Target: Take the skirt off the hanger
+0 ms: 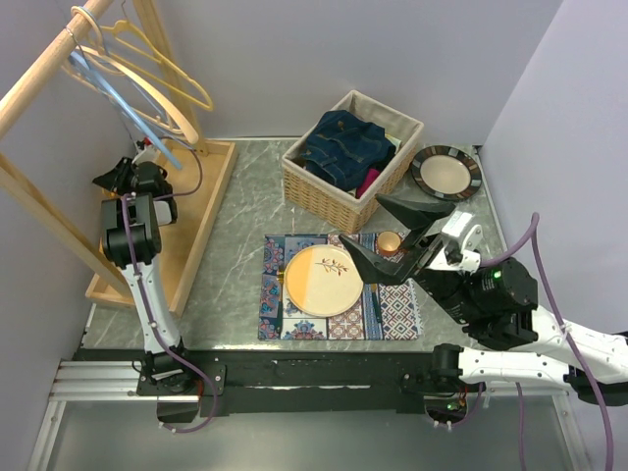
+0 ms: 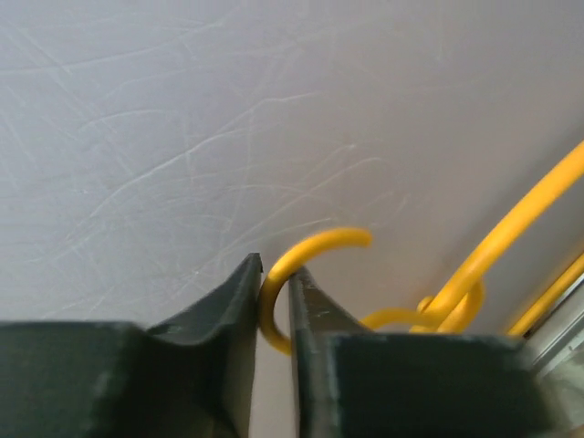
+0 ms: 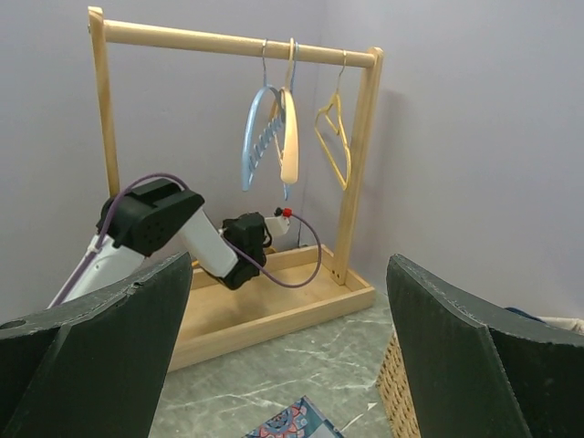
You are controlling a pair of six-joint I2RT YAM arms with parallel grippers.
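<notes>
Looking through the left wrist cam, the left gripper [image 2: 272, 274] has its two fingers pinched in tight on a yellow hook [image 2: 315, 239]. The wire sits right between the tips and touches both, and a twisted neck and yellow arms run off to the right behind it. From the overhead cam that arm reaches over the tray base of the wooden rack [image 1: 211, 196], gripper low beside the post. On the rail hang a blue hanger [image 3: 258, 137], a wooden hanger [image 3: 290, 151] and a yellow wire hanger [image 3: 333, 137] nearest the post, all three bare. The pinched hook doesn't belong to that last one.

As for the skirt, a dark denim garment [image 1: 343, 147] lies bunched in the wicker basket [image 1: 314, 191] at the back of the table, but there's no telling for sure that it's the skirt.

The right gripper [image 1: 363, 221] is spread wide with nothing in it, hovering over the far edge of the patterned placemat [image 1: 397, 314], right by a small orange cup [image 1: 390, 241]. A cream plate [image 1: 319, 280] sits on the mat and a dark-rimmed dish [image 1: 446, 172] is just right of the basket
</notes>
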